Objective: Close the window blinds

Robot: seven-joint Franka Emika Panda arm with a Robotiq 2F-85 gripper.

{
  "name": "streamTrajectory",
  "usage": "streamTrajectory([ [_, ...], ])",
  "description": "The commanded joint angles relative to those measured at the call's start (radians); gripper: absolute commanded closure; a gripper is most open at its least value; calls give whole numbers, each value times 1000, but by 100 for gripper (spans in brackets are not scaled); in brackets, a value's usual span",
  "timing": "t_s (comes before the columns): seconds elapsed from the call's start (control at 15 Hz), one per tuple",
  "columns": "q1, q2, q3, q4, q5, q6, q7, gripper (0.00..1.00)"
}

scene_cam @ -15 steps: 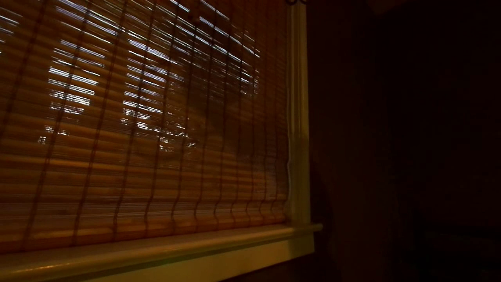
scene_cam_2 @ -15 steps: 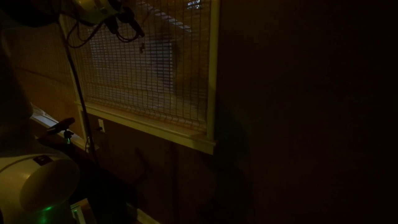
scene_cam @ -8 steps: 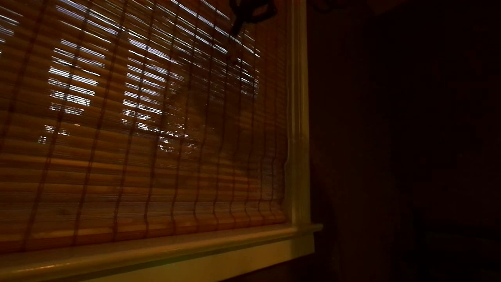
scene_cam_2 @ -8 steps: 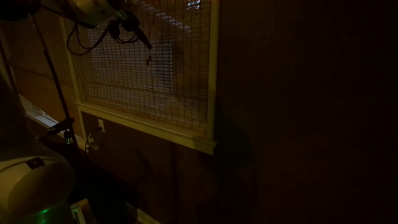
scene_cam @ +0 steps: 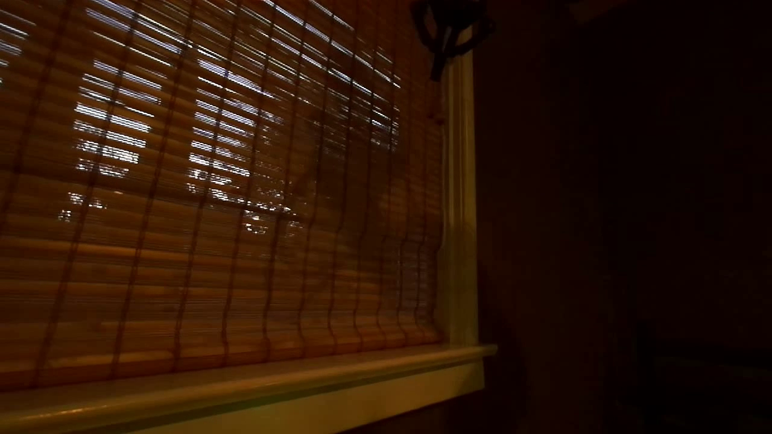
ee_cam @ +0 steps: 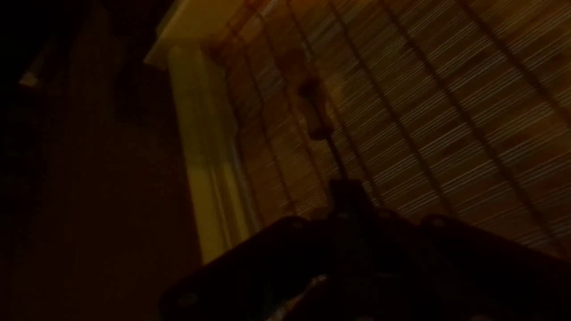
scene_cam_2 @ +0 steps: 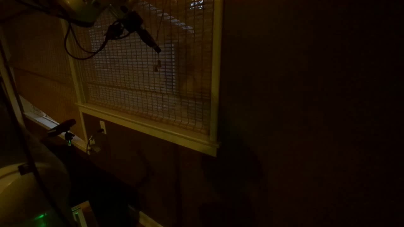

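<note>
The window blinds, a wide orange-brown bamboo shade, hang down to the sill in both exterior views (scene_cam: 199, 271) (scene_cam_2: 132, 75) and fill much of the wrist view (ee_cam: 428, 116). My gripper (scene_cam: 436, 75) is a dark shape at the shade's upper right; it also shows in an exterior view (scene_cam_2: 157, 49) and the wrist view (ee_cam: 345, 185). Its fingers are together on a thin pull cord (scene_cam_2: 161, 23). Small cord knobs hang just below the fingertips, seen in both exterior views (scene_cam_2: 157, 65) (scene_cam: 435, 116) and the wrist view (ee_cam: 317, 118). The shade's top is out of view.
A pale window frame (scene_cam: 459, 211) and sill (scene_cam: 241, 386) border the shade. A neighbouring shaded window (scene_cam_2: 44, 75), a small camera on a stand (scene_cam_2: 64, 126), a wall outlet (scene_cam_2: 103, 127) and arm cables (scene_cam_2: 79, 56) are at the left. The room is very dark.
My gripper has moved down and to the right in both exterior views, carrying the cord and knobs. The shade's lower right part has rippled slightly; its bottom edge stays at the sill.
</note>
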Motion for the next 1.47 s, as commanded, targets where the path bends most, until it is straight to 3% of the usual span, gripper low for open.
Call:
streamTrajectory([
  [0.0,-50,-99,26,-110,-53,-79,83,99],
  [0.07,-61,-117,24,-131,-70,-89,91,99],
  [0.13,-65,-130,20,-147,-72,-94,94,79],
  [0.47,-49,-160,19,-216,-46,-105,88,45],
  [0.87,37,-207,-3,-263,64,-32,57,4],
  [1.13,95,-290,-51,-341,192,92,-4,0],
  [1.4,166,-400,-139,-496,348,275,-186,0],
])
